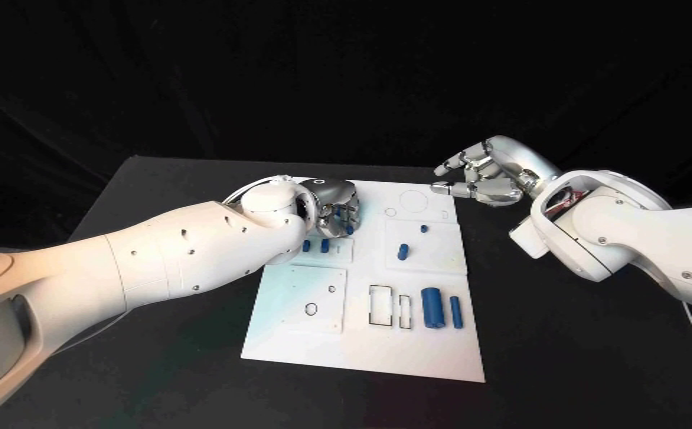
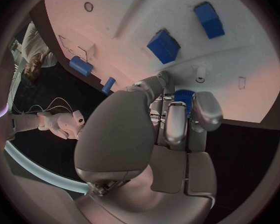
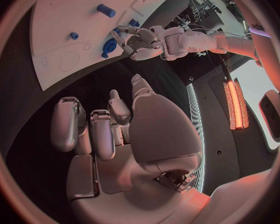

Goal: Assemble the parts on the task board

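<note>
Now my left hand (image 2: 177, 119) pinches a small blue part (image 2: 184, 95) over the task board (image 1: 433, 349); rigid, light, I'd keep fingertips on its sides. Right hand (image 1: 483, 174) curls empty beside the board.

the left arm (image 1: 159, 259) was smooth white plastic, a thick rounded shell dotted with small dark screw holes, and a thin white cable looped at its wrist. the left hand (image 1: 335, 207) was polished silver metal with rounded, segmented fingers (image 2: 177, 122). the right arm (image 1: 606, 234) had the same white casing, with a reddish opening near the wrist. the right hand (image 1: 488, 174) was silver too, its palm (image 3: 159, 134) a smooth domed plate.
</note>
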